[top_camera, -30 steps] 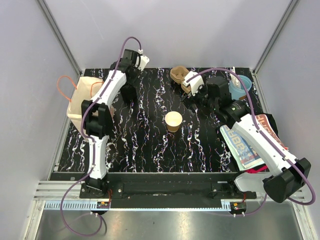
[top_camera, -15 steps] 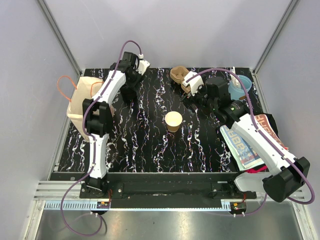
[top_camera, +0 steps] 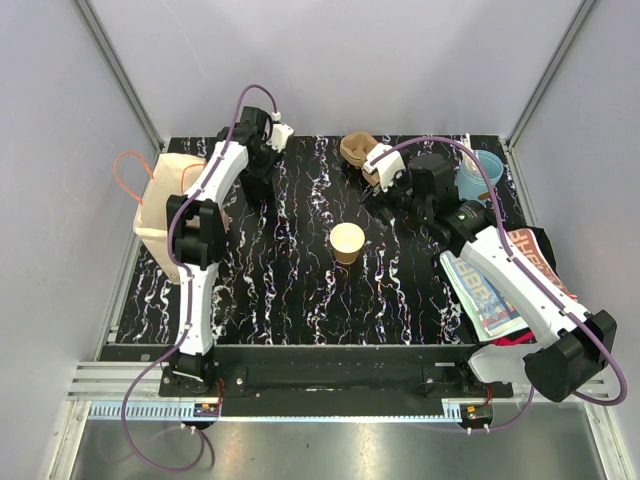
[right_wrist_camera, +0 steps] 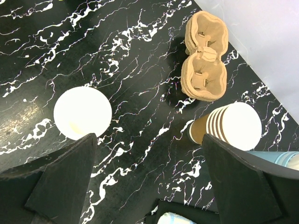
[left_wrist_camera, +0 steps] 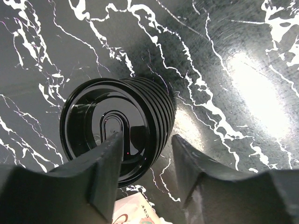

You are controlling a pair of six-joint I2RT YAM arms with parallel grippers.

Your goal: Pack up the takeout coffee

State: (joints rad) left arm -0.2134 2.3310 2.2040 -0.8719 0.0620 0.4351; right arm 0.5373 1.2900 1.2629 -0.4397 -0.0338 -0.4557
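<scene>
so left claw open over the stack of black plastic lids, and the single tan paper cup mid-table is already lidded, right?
No: the single tan paper cup is unlidded, its pale inside open in the top external view. The left claw is open over the stack of black plastic lids.

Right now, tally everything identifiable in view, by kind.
Single tan cup: 1
Nested tan cup stack: 1
Light blue cup: 1
Black lid stack: 1
Cup-carrier pile: 1
Paper bag: 1
Magazine: 1
Total: 7
</scene>
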